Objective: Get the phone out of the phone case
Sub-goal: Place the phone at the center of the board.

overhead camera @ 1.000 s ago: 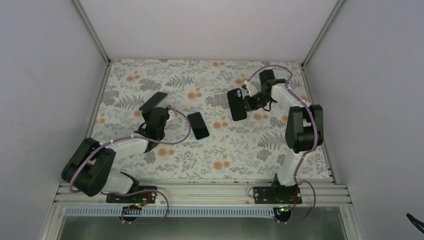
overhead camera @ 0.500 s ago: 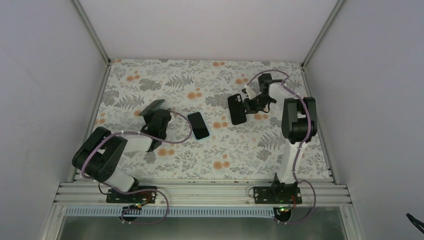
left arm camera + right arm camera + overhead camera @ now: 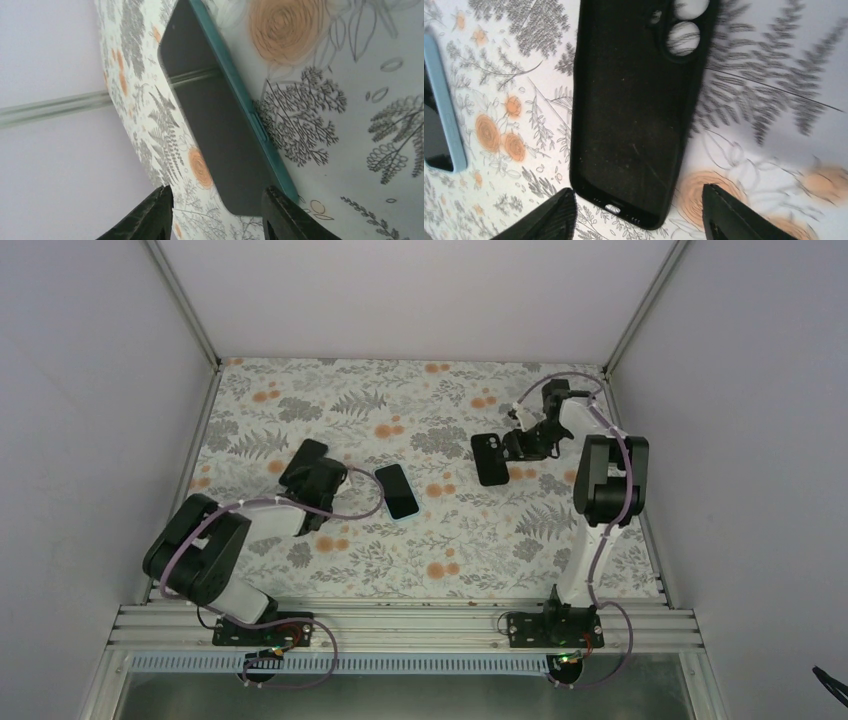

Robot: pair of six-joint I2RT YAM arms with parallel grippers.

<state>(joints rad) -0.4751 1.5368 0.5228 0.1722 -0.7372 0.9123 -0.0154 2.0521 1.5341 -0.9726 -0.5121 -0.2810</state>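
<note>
Phone (image 3: 398, 490) and empty case (image 3: 490, 458) — apart

Top view sits high at the near side and looks down over the whole floral tabletop (image 3: 420, 540) from far off. Left wrist view is low and close, skimming the tabletop toward the phone (image 3: 220, 140). Right wrist view looks down close on the case (image 3: 634, 115), with another phone's edge at frame left. Phone shows in the top and left wrist views.

Left arm (image 3: 195, 555), right arm (image 3: 605, 480): white links, black joint housings, purple cables (image 3: 565, 377) alongside; black end effector fingers (image 3: 729, 212).
</note>
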